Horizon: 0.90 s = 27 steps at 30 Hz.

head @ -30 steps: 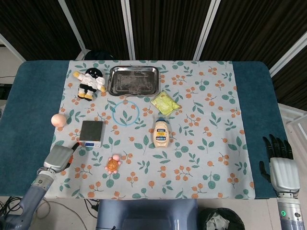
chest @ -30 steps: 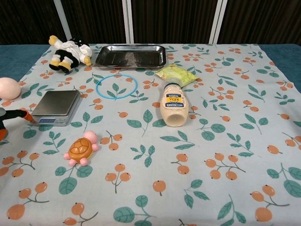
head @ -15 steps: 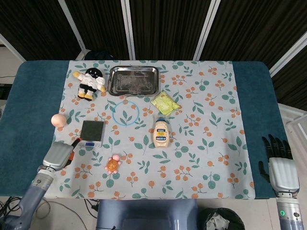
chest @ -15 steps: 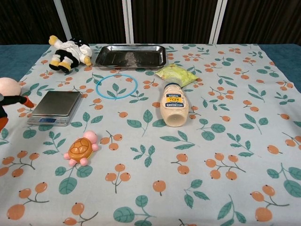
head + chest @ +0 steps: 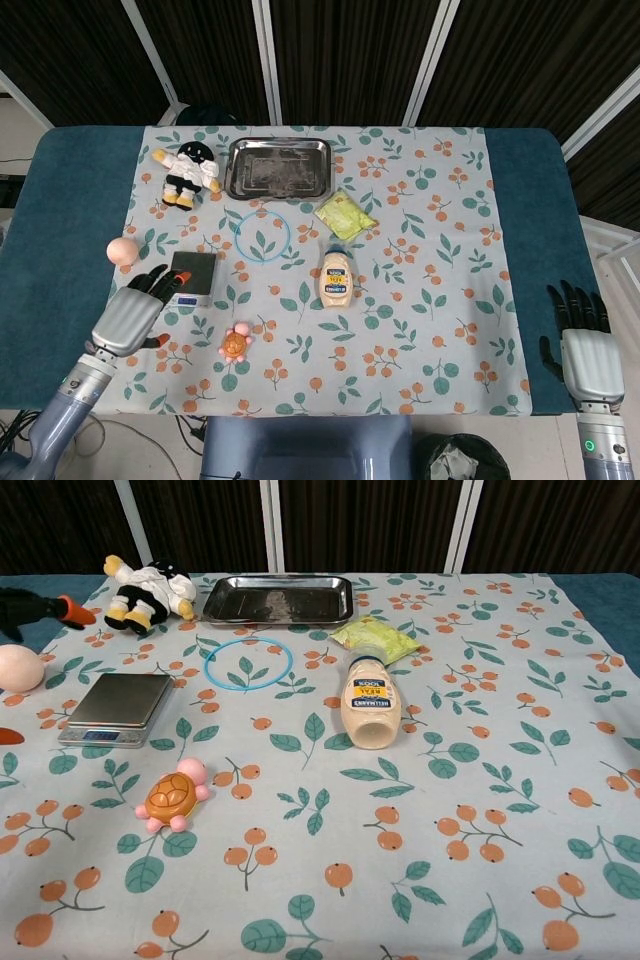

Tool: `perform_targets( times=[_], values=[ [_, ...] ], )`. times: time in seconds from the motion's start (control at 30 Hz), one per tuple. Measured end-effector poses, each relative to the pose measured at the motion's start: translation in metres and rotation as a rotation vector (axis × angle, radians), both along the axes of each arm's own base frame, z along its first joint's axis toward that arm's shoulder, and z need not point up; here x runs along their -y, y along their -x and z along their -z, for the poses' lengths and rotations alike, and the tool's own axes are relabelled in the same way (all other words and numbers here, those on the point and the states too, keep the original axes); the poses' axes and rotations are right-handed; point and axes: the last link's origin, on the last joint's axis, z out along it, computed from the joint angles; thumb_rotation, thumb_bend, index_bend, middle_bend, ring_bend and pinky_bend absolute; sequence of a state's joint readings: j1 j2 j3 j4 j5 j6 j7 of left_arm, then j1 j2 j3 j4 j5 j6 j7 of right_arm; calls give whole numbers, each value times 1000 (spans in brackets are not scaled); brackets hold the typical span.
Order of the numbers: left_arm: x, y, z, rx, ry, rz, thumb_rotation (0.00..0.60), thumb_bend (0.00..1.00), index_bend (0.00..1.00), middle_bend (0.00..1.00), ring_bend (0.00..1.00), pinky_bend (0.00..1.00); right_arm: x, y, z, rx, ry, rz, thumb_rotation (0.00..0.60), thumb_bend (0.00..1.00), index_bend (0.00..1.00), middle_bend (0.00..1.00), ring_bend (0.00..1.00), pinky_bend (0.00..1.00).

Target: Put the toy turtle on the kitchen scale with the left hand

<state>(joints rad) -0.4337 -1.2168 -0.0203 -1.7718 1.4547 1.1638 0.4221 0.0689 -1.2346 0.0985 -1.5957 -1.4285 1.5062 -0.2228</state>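
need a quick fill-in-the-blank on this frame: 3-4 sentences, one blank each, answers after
1. The toy turtle lies on the tablecloth, in front of the kitchen scale, with its pink head pointing toward the ____.
2. The mayonnaise bottle lies on its ____.
3. The left hand holds ____.
4. The blue ring lies between the scale and the metal ____.

Missing words: scale; side; nothing; tray

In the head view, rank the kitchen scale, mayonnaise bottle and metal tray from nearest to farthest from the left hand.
From the left hand:
1. Kitchen scale, just up and right of it.
2. Mayonnaise bottle, mid-table.
3. Metal tray, at the far edge.
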Motion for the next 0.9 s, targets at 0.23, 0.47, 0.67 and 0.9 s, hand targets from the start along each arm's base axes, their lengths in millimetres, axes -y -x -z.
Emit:
perform_targets(
  times=[0.23, 0.47, 0.67, 0.9],
  values=[
    [-5, -36, 6, -90, 71, 202, 600, 67, 90, 95, 30, 163, 0, 1, -2, 3, 4, 3, 600, 541, 0, 0, 14, 0],
    [-9, -46, 24, -252, 152, 298, 600, 67, 90, 103, 30, 152, 0, 1, -2, 3, 7, 6, 600, 541, 0, 0, 14, 0],
    [-10, -43, 43, -313, 227, 282, 600, 67, 92, 135, 55, 152, 0, 2, -2, 4, 5, 11, 600, 541, 0, 0, 14, 0],
    [-7, -42, 64, -312, 264, 295, 600, 67, 97, 144, 65, 152, 0, 2, -1, 1, 4, 13, 600, 541, 0, 0, 13, 0]
  ],
)
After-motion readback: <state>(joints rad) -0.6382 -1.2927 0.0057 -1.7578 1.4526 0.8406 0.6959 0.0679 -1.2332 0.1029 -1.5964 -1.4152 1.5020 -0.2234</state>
